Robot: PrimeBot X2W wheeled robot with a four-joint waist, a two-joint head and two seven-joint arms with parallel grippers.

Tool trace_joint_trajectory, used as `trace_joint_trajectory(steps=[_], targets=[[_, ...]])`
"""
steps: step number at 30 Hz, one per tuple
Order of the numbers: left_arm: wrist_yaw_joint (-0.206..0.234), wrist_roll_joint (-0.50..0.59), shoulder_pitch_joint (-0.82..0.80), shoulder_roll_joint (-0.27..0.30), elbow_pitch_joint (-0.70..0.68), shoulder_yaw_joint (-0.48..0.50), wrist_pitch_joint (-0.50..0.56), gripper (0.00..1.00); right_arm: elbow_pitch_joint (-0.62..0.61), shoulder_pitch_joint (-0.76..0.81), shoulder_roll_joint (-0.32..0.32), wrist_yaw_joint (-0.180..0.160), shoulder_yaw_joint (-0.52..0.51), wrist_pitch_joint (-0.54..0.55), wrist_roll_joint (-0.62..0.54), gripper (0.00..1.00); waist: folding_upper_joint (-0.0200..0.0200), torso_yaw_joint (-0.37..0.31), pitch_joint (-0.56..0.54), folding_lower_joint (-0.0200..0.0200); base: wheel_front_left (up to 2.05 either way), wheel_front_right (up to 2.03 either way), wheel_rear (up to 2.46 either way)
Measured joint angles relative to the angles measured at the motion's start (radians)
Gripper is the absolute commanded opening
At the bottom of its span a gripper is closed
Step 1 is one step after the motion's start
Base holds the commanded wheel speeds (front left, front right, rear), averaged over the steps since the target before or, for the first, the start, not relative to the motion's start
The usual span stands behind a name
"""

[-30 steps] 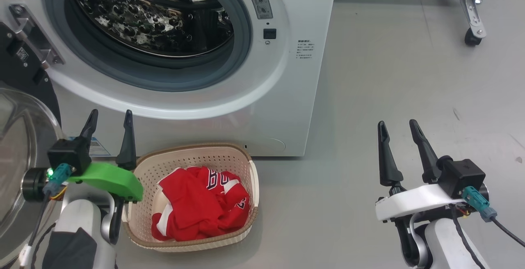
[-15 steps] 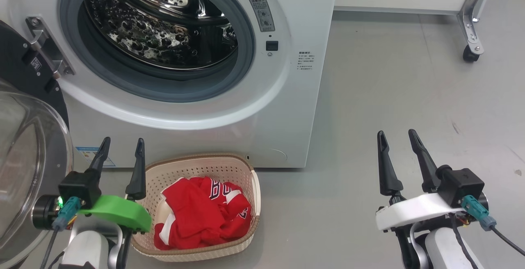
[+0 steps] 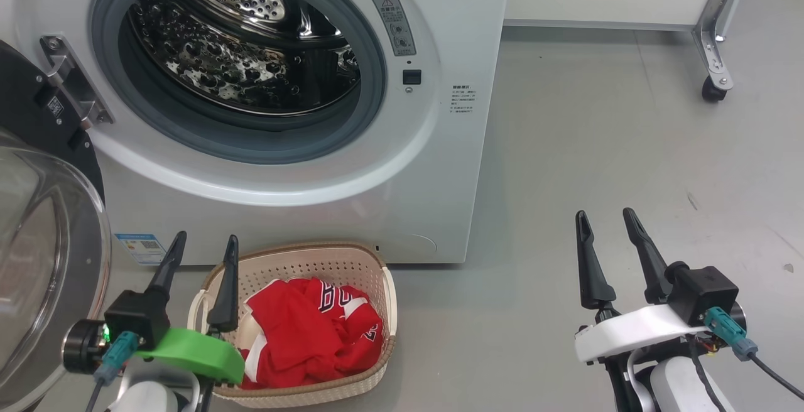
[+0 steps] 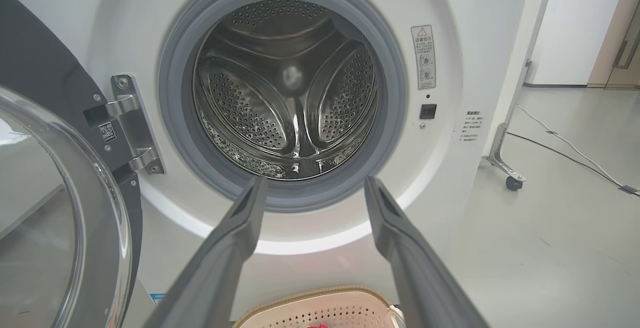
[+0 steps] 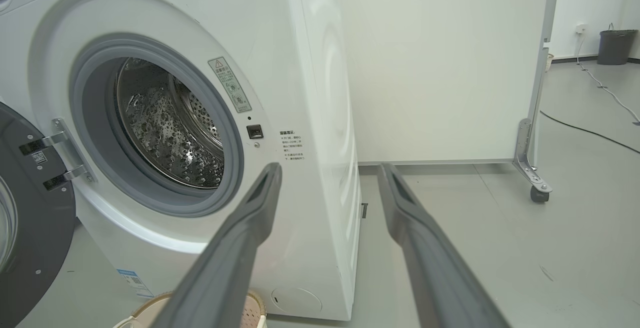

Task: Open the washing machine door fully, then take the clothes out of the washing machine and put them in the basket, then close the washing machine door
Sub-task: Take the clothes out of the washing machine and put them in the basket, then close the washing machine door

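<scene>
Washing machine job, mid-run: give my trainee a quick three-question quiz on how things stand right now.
1. Fill the gap: the jaws of the left gripper and the right gripper both stand ____.
2. Pick one. The clothes lie: A in the left gripper; B in the basket; C in the right gripper.
3. True or false: the washing machine door is shut.
Key: 1 open; 2 B; 3 false.
</scene>
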Motion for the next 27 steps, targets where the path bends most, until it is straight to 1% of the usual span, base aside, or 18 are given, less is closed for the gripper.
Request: trace_joint_trajectory(steps=[8, 27], targets=[[0.002, -0.007, 0.033, 0.0, -0.027, -0.015, 0.0, 1.0, 0.001, 0.015, 0.0, 0.0, 0.001, 0.0, -0.006, 1.0, 0.0, -0.003, -0.004, 0.0, 0.0, 0.0, 0.0], [0.033, -0.007, 0.059, 0.0, -0.1, -0.03, 0.0, 1.0, 0.009, 0.019, 0.001, -0.002, -0.007, 0.0, -0.02, 1.0, 0.0, 0.004, 0.007, 0.0, 0.0, 0.0, 0.0]])
